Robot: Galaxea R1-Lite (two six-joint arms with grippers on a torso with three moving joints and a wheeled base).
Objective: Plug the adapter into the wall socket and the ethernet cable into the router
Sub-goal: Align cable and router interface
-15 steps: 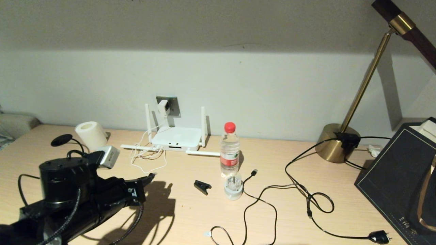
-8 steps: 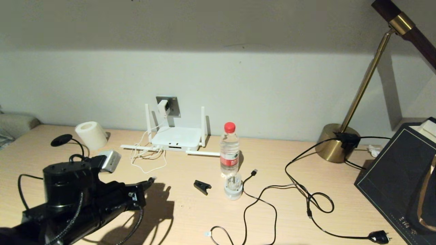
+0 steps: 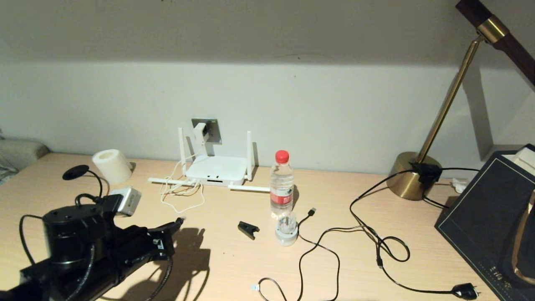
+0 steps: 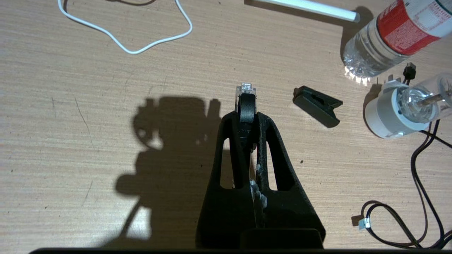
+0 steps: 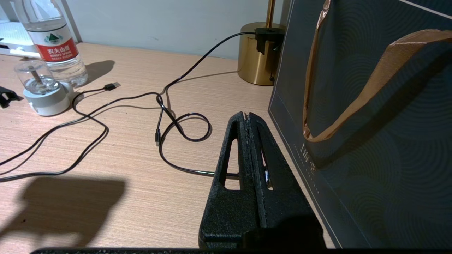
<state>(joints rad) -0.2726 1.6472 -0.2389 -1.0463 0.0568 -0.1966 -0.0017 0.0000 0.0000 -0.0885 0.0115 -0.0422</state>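
The white adapter (image 3: 200,133) sits on the grey wall socket (image 3: 214,128) behind the router (image 3: 217,169), and its thin white cord (image 3: 180,195) loops on the desk. My left gripper (image 3: 174,225) hovers over the desk in front of the router, shut on the ethernet cable's plug. The clear tip (image 4: 245,88) sticks out past the fingertips (image 4: 229,121). The cable's black disc (image 3: 75,172) lies at the far left. My right gripper (image 5: 246,116) is shut on nothing, held well above the desk beside a dark bag, and does not show in the head view.
A water bottle (image 3: 281,184), a small white base with a clear dome (image 3: 286,230) and a black clip (image 3: 248,229) lie right of the left gripper. A black USB cable (image 3: 319,244), the lamp base (image 3: 411,177) and the dark bag (image 3: 489,217) fill the right. A paper roll (image 3: 111,166) stands at the left.
My left arm has drawn slightly back and to the left, away from the router, with the ethernet plug still held. My right gripper has risen and turned slightly; nothing else moved.
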